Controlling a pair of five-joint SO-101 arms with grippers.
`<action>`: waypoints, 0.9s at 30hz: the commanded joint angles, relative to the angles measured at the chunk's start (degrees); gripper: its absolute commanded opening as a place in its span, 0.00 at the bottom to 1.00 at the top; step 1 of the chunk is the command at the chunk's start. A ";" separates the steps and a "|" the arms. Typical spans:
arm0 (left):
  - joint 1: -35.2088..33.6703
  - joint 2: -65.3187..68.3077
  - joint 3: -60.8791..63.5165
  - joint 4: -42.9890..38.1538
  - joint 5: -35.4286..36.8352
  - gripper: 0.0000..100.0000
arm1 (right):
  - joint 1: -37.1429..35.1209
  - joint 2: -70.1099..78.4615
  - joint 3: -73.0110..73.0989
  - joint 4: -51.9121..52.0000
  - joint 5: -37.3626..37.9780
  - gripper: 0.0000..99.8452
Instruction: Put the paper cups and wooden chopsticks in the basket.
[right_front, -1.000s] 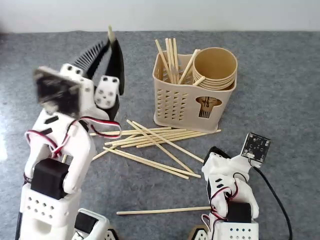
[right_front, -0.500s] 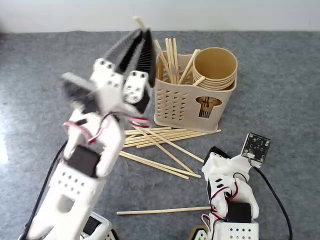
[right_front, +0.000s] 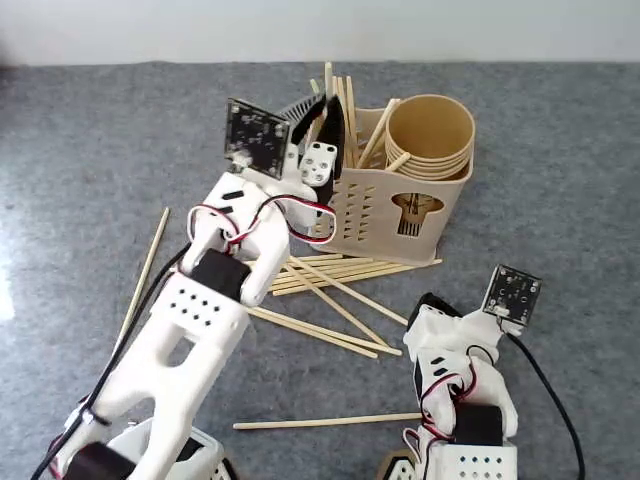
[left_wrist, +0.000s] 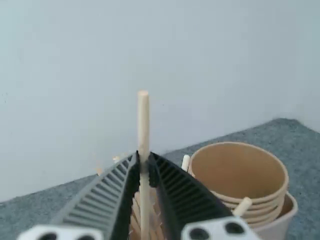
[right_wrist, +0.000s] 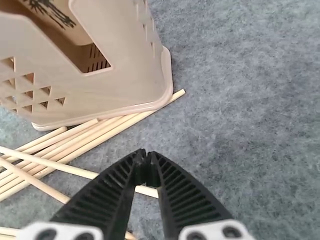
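Note:
My left gripper is shut on one wooden chopstick, held upright over the near-left corner of the beige basket. In the left wrist view the chopstick rises between the shut fingers of that gripper. A stack of paper cups stands in the basket's right half, with several chopsticks leaning in the left half. More chopsticks lie in a loose pile on the table in front of the basket. My right gripper is shut on nothing, low over the table near the basket's front right corner.
A single chopstick lies near the front edge between the arm bases. Another chopstick lies at the left beside the left arm. The table is a grey carpet, with a pale wall behind.
My left arm has swung right and forward with the chopstick, from left of the basket to over its left corner. The right arm has kept still.

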 joint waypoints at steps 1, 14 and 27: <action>0.26 1.14 -1.10 -1.41 -0.53 0.01 | 0.40 -1.01 0.97 0.22 -0.35 0.01; -0.79 6.42 -1.10 2.90 0.88 0.15 | 0.40 -1.01 0.97 0.31 -0.35 0.01; -10.81 -10.90 -14.29 37.01 5.27 0.20 | 0.40 -1.01 0.97 0.31 -0.18 0.01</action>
